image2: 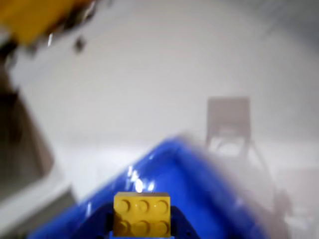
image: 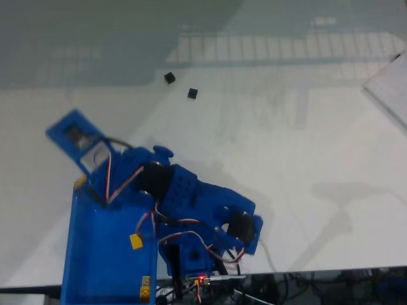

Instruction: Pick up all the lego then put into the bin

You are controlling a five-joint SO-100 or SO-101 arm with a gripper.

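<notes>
— What's closest to us?

— A tangle of wires at the edge of the counter, with a tiny red light in it. Right behind that is the blue arm, bent over to the left in the fixed view.

— And the end effector?

— In the wrist view the end effector is clenched on a yellow lego. You can see the round bumps on it. It hangs over a corner of the bin.

— Where's the bin?

— Just left of the arm in the fixed view, touching its base. The bin is shiny and blue. Another yellow lego lies in it, close to the arm's side.

— Anything farther out?

— Two black legos on the bare counter, well past the arm. One black lego is nearer, the other black lego is a bit farther and to the left. They are close, not touching. Nothing stands between them and the arm. Off at the far right is a pale flat sheet.
</notes>
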